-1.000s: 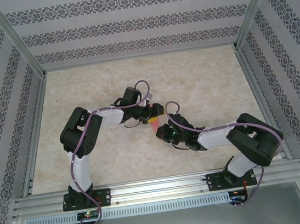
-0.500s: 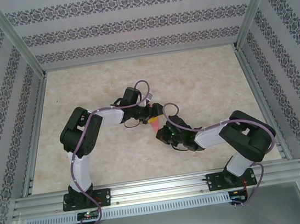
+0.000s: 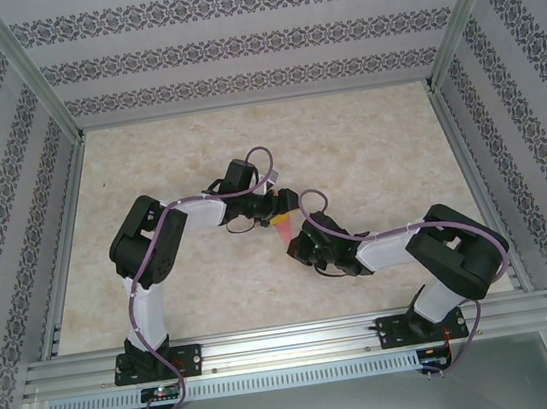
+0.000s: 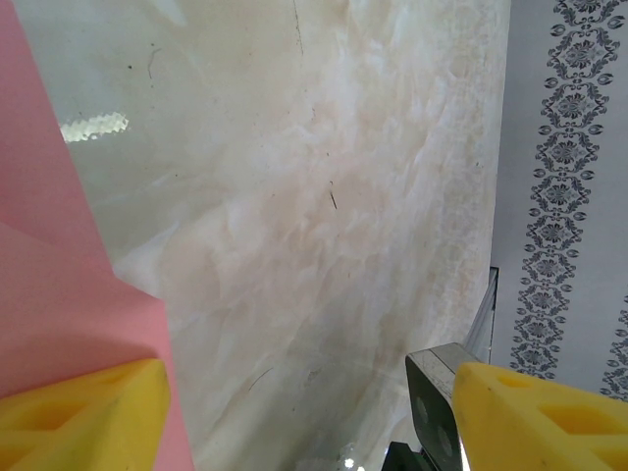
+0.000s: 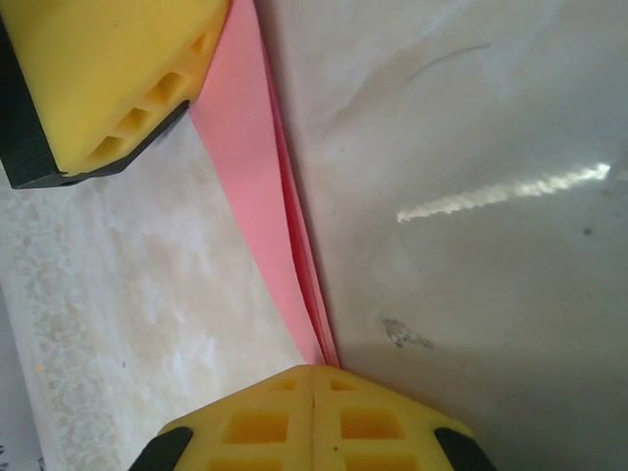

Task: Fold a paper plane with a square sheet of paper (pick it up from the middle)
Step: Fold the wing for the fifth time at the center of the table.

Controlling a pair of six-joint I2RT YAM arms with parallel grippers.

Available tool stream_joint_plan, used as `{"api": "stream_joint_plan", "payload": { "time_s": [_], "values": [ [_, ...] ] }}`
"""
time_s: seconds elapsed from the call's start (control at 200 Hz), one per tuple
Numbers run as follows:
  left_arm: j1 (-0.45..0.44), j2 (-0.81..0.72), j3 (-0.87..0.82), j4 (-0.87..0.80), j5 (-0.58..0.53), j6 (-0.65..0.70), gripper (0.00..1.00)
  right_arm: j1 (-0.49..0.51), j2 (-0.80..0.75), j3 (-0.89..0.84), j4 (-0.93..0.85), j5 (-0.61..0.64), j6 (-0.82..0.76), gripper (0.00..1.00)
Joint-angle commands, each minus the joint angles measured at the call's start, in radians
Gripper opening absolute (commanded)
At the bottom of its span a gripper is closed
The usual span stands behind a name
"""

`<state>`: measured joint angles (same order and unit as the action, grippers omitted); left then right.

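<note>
Pink folded sheet of paper (image 5: 257,186) lies mid-surface between my two pincers. My right pincer (image 5: 314,385) is shut tight on its narrow tip. My left pincer (image 4: 304,407) stands wide open, holding nothing, one yellow finger (image 4: 78,407) over the sheet's flat, touching or not I cannot tell. Risks, as I judge them: a pull against that finger could tear the thin tip, the stacked layers could spring apart, and my pincers sit close enough to knock. Marbled surface (image 4: 324,196) lies open all round, patterned walls (image 3: 252,41) well away.
</note>
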<state>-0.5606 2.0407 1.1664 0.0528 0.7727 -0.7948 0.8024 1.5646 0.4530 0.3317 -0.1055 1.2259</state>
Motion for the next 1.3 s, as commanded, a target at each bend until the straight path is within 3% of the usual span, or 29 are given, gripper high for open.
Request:
{"api": "stream_joint_plan", "payload": {
  "time_s": [0.0, 0.36, 0.54, 0.909, 1.294],
  "values": [
    [-0.015, 0.065, -0.029, -0.086, -0.069, -0.007, 0.77, -0.006, -0.011, -0.070, -0.019, -0.029, 0.034, 0.00],
    [-0.015, 0.069, -0.037, -0.062, -0.074, -0.046, 0.77, -0.006, -0.106, -0.002, 0.065, 0.040, 0.022, 0.04],
    [-0.015, 0.066, -0.035, -0.069, -0.072, -0.043, 0.77, -0.012, -0.051, 0.031, 0.115, 0.050, 0.048, 0.05],
    [-0.015, 0.064, -0.036, -0.065, -0.069, -0.049, 0.77, -0.028, 0.156, 0.037, 0.406, 0.065, 0.153, 0.06],
    [-0.015, 0.062, -0.040, -0.065, -0.072, -0.049, 0.77, -0.028, 0.210, 0.060, 0.302, 0.105, 0.182, 0.05]
  ]
}}
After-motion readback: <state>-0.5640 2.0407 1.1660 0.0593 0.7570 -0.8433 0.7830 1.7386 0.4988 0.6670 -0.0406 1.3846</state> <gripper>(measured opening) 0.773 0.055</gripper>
